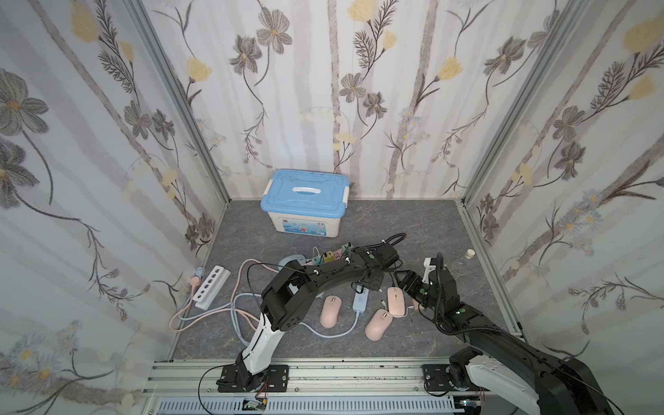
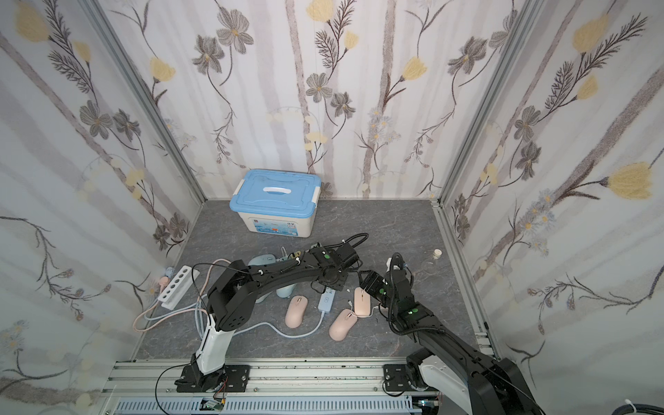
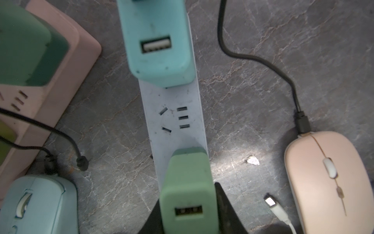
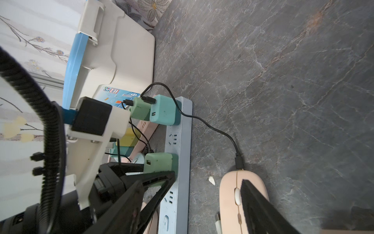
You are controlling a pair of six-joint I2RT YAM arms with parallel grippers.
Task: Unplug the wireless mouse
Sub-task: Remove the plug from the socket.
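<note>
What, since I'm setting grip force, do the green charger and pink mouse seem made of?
The green charger: probably moulded plastic, matte; dull even colour, scuff specks. The pink mouse: likely plastic, smooth satin shell; soft highlight across its top.

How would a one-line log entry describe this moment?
left gripper: shut on green charger | right gripper: open at pink mouse | black cable: plugged into mouse

Walls [image 1: 341, 90] papered on three sides: pale stripes, grey and yellow flowers. Aluminium posts [image 1: 181, 107] set in both back corners. Bench [image 1: 413, 222] covered in grey marbled sheet, evenly lit. Aluminium rail [image 1: 341, 375] fixed along lower edge of frame. Blue-lidded box [image 1: 305, 201] placed left of centre, against back wall.
</note>
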